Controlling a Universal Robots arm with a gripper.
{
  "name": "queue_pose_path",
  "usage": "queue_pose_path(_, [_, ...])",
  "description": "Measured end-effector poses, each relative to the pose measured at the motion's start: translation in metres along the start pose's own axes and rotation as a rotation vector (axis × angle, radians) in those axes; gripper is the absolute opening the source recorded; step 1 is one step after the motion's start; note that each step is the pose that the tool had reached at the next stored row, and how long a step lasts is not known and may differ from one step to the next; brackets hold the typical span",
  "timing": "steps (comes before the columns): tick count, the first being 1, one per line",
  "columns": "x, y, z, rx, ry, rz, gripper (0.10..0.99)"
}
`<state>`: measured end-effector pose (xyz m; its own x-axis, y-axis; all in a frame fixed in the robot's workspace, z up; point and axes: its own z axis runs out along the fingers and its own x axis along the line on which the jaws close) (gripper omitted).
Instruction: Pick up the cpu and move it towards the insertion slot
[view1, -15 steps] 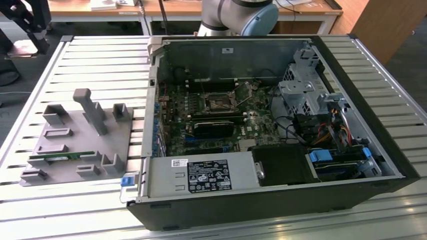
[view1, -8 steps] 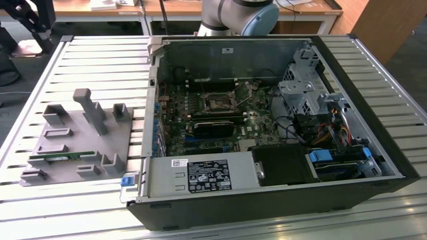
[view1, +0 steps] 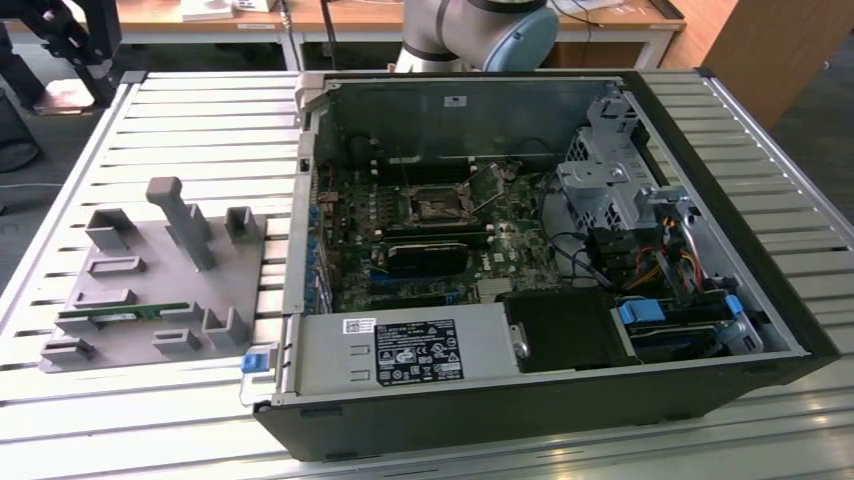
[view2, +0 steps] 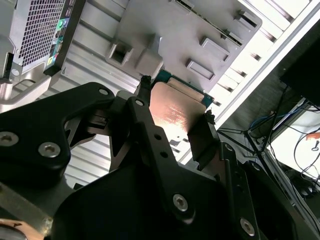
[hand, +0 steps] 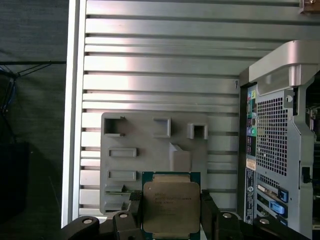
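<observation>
The cpu (hand: 171, 207) is a flat square chip with a shiny metal top and a green rim, and my gripper (hand: 170, 196) is shut on it. Black fingers (hand: 136, 206) press on two opposite edges of the chip. The second wrist view has the same cpu (view2: 172, 112) clamped in the gripper (view2: 177, 98). It hangs well above the grey fixture plate (hand: 150, 150). The insertion slot (view1: 434, 203) is a small dark square socket in a silvery bracket on the motherboard, inside the open computer case (view1: 534, 80).
The grey fixture plate (view1: 147, 290) lies on the slatted metal table (view1: 200, 120), at the exterior view's left of the case, and carries a green memory stick (view1: 120, 315). The case's rear panel (hand: 272, 125) stands beside the plate. Cables and drive cages (view1: 627, 200) crowd the case interior.
</observation>
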<state>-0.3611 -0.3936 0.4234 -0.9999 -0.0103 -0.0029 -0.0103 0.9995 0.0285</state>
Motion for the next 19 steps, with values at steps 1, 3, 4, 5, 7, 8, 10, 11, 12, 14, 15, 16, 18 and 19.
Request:
queue_pose_path(1, [-0.0008, 0.0000, 0.0000, 0.000, 0.0000, 0.000, 0.545])
queue_pose_path(3, [-0.0026, 0.0000, 0.0000, 0.000, 0.0000, 0.000, 0.545])
queue_pose_path(4, [-0.0034, 0.0000, 0.0000, 0.000, 0.0001, 0.000, 0.545])
queue_pose_path(5, [-0.0042, -0.0001, 0.0000, 0.000, 0.0000, 0.000, 0.545])
queue_pose_path(7, [-0.0058, -0.0001, 0.0000, 0.000, 0.0000, 0.000, 0.545])
queue_pose_path(8, [-0.0067, -0.0001, 0.0001, 0.000, -0.0001, 0.000, 0.545])
queue_pose_path(10, [-0.0083, -0.0001, 0.0000, 0.000, 0.0000, 0.000, 0.545])
queue_pose_path(11, [-0.0091, -0.0001, 0.0000, 0.000, 0.0000, 0.000, 0.545])
queue_pose_path(12, [-0.0099, -0.0001, 0.0000, 0.000, 0.0000, 0.000, 0.545])
queue_pose_path(14, [-0.0114, -0.0001, 0.0000, 0.000, 0.0000, 0.000, 0.545])
queue_pose_path(15, [-0.0122, -0.0001, 0.0000, 0.000, 0.0000, 0.000, 0.545])
queue_pose_path(16, [-0.0131, -0.0002, 0.0001, 0.000, -0.0001, 0.000, 0.545])
queue_pose_path(18, [-0.0147, -0.0001, 0.0000, 0.000, 0.0001, 0.000, 0.545])
queue_pose_path(19, [-0.0155, -0.0002, 0.0000, 0.000, 0.0000, 0.000, 0.545])
